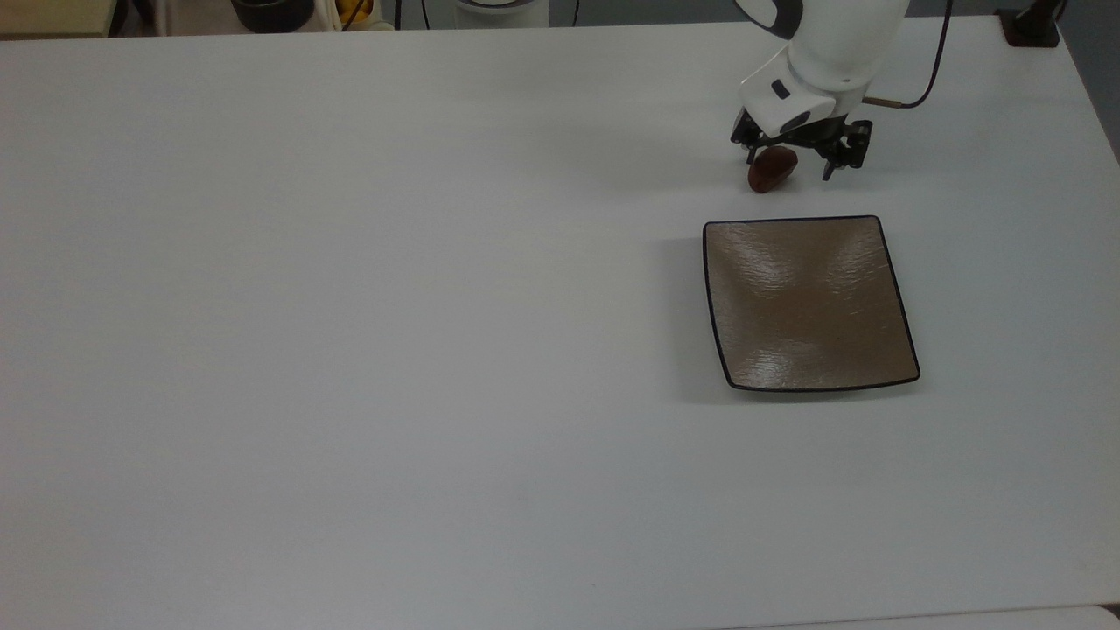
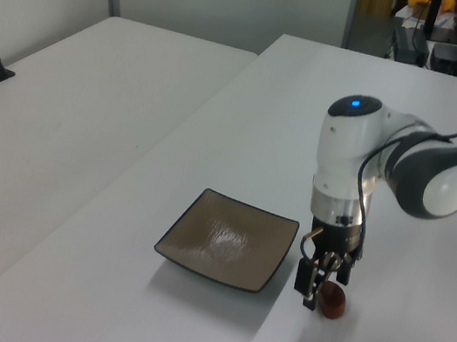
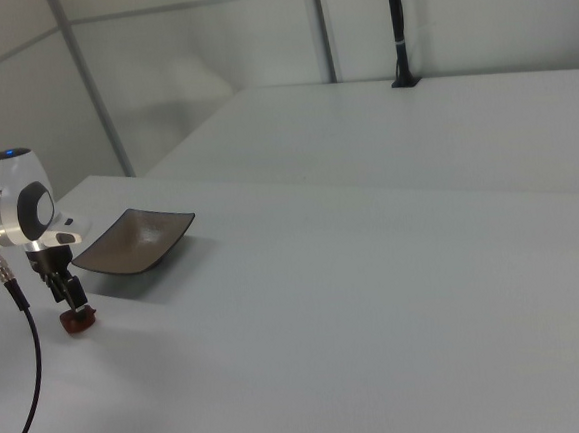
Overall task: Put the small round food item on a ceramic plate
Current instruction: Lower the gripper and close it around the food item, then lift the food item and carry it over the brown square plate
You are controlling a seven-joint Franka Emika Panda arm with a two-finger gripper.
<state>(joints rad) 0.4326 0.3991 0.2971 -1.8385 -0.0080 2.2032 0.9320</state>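
Note:
The small round food item [image 1: 773, 170] is a glossy reddish-brown lump lying on the white table just beyond the ceramic plate's far edge. The square tan-brown plate [image 1: 809, 302] with its thin dark rim holds nothing. My gripper [image 1: 787, 166] has come down over the item, open, one finger on each side of it; the item sits nearer the finger on the top view's left. In the left view the gripper [image 2: 320, 286] stands right by the item [image 2: 333, 301], beside the plate [image 2: 229, 242]. The right view shows the gripper [image 3: 69, 294] just above the item [image 3: 78, 319], near the plate [image 3: 131, 239].
A black post base [image 1: 1032, 26] stands at the table's far corner on the top view's right. A dark bowl [image 1: 271, 12] and other objects sit beyond the far edge. A second white table [image 2: 63, 106] adjoins this one. The arm's cable [image 1: 927, 79] hangs beside the wrist.

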